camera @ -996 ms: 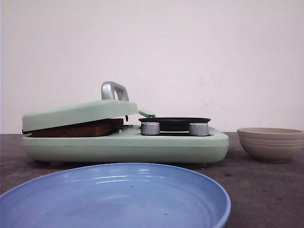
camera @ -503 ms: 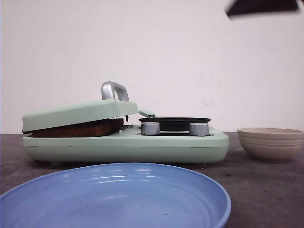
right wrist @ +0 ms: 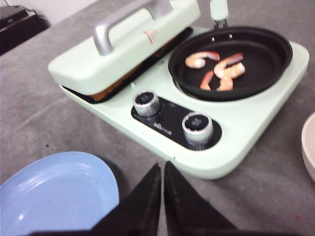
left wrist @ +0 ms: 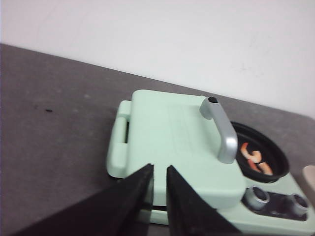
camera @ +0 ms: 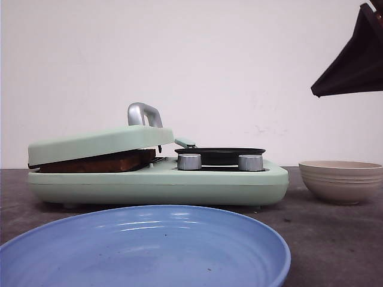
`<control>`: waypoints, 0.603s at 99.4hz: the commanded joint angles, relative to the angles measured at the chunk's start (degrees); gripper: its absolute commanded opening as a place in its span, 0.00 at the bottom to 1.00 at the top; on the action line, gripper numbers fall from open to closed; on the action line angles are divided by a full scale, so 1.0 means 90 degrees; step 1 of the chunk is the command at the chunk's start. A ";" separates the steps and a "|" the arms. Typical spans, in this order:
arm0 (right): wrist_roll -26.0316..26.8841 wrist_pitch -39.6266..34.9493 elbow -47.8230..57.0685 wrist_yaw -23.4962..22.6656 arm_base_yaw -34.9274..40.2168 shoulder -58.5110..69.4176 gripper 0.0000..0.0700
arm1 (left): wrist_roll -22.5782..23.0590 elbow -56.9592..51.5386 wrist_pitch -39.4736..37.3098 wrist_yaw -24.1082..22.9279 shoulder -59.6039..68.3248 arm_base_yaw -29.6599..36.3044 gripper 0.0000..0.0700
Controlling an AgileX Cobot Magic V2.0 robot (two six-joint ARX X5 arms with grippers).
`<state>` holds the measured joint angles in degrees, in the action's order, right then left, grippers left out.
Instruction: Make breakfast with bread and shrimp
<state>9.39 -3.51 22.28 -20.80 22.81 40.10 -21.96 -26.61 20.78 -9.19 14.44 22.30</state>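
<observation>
The bread [camera: 99, 162] lies browned under the tilted lid [camera: 102, 142] of the green breakfast maker [camera: 161, 185] — at nine o'clock from the black pan [right wrist: 231, 61] holding shrimp [right wrist: 219, 69]. Left end effector [left wrist: 158, 173] hovers over the lid, fingers barely parted; right end effector [right wrist: 162, 172] closed, empty, above the bench [right wrist: 59, 123] near the blue plate [right wrist: 54, 196].

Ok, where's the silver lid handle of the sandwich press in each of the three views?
Front view: lid handle stands atop the green lid, left of centre.
Left wrist view: lid handle sits centre-right, beside the frying pan.
Right wrist view: lid handle runs along the upper left.
Shared landmark: the two control knobs.
</observation>
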 commanded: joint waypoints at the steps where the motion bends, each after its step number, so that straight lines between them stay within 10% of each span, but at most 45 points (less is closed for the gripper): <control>1: 0.0051 0.0092 0.0015 0.0005 0.0029 0.0024 0.00 | -0.0238 -0.0036 -0.0075 0.0000 0.0000 0.0022 0.00; 60: 0.0056 0.0119 0.0015 -0.0012 0.0029 0.0024 0.00 | -0.0238 -0.0036 -0.0075 -0.0002 -0.0002 0.0022 0.00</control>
<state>9.45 -3.16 22.28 -20.84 22.81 40.10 -23.73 -26.59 20.78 -9.19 14.44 22.30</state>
